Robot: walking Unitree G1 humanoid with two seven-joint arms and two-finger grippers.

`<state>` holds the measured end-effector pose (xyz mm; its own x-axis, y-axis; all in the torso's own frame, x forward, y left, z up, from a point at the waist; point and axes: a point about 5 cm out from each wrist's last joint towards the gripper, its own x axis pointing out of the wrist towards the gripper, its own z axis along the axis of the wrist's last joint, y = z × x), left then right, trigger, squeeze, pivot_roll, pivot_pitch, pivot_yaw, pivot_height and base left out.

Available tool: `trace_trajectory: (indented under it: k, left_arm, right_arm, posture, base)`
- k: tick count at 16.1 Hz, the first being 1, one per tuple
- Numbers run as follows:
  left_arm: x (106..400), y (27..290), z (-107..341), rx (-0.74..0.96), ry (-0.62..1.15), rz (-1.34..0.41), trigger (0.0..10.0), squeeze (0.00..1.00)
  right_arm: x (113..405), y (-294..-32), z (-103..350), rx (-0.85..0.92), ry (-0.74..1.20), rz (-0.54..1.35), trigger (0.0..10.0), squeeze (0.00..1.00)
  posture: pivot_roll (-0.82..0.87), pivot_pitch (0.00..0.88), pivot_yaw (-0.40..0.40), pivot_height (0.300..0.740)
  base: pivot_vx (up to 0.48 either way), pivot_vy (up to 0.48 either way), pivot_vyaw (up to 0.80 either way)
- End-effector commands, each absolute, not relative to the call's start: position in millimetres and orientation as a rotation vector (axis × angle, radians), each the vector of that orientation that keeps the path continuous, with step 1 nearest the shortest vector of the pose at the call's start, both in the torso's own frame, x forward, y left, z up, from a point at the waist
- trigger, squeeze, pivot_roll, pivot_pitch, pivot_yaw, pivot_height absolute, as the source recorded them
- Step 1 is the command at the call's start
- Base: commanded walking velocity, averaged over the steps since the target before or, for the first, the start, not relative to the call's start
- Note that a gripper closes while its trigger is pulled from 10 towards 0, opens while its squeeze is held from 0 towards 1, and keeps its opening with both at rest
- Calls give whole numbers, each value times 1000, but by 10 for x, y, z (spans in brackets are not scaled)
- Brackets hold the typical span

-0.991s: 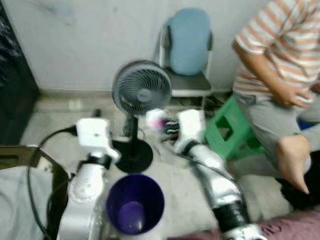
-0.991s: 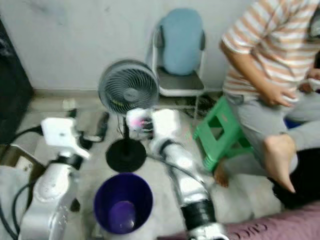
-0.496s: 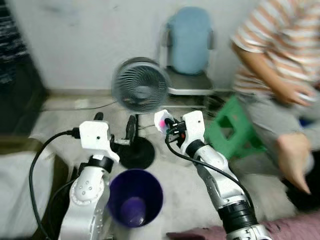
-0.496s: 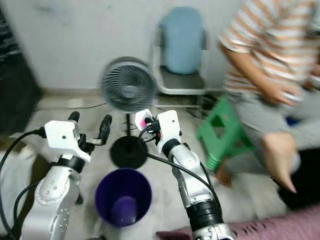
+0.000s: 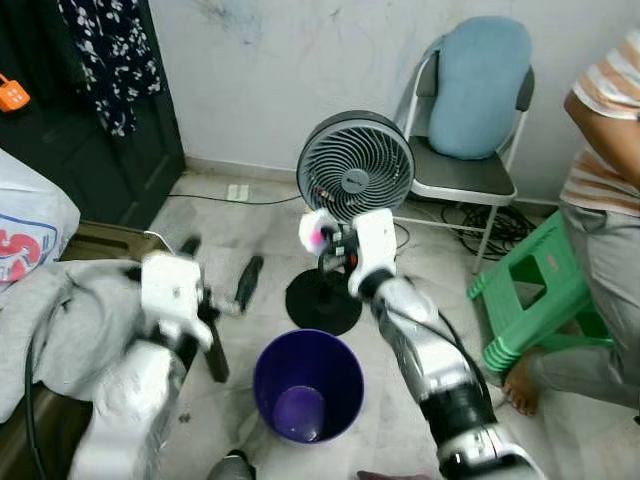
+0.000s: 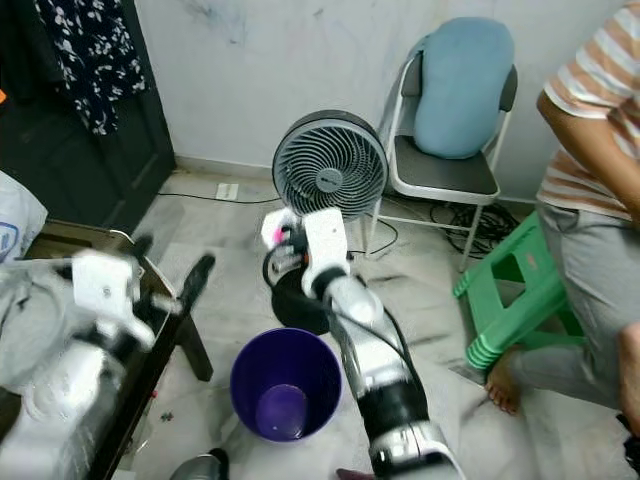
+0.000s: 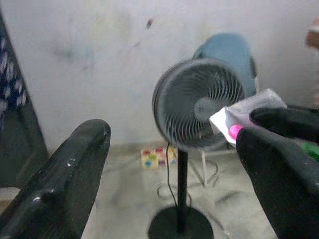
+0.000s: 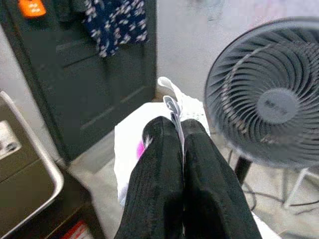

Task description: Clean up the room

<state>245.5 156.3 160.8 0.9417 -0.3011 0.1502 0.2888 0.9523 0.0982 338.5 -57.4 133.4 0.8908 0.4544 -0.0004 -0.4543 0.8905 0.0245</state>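
My right gripper (image 5: pixel 322 236) is shut on a white wrapper (image 5: pixel 313 228) with a pink spot and holds it up in front of the fan, above and just behind the purple bin (image 5: pixel 307 385). In the right wrist view its black fingers (image 8: pixel 169 164) are pressed together on the wrapper (image 8: pixel 130 144). My left gripper (image 5: pixel 220 268) is open with nothing in it, left of the bin. In the left wrist view its fingers (image 7: pixel 65 179) stand wide apart, with the wrapper (image 7: pixel 246 110) beyond them. The bin stands upright on the floor between my arms.
A grey pedestal fan (image 5: pixel 355 178) stands just behind the bin. Behind it is a folding chair (image 5: pixel 470 175) with a blue cushion. A green stool (image 5: pixel 535 295) and a seated person (image 5: pixel 610 200) are at the right. Grey cloth (image 5: pixel 60 320) and a dark door (image 5: pixel 90 110) are at the left.
The camera has swung left, so the person now sits at the right edge and the door shows. My right gripper still holds the wrapper by the fan.
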Motion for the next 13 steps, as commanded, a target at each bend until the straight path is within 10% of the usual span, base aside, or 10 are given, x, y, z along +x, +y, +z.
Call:
trace_trajectory:
  k: [1, 13]
  left_arm:
    - [2500, 1530, 1621, 74, -176, -336, 10000, 0]
    - [2577, 1409, 1752, 75, -263, -364, 10000, 0]
  right_arm:
    - [3443, -614, 1376, 17, -8, 443, 10000, 0]
    - [3588, -557, 1346, -30, 20, 319, 10000, 0]
  posture:
    - [44, 24, -63, 740]
    - [81, 3, -90, 740]
  base:
    - [0, 0, 0]
    - [0, 0, 267]
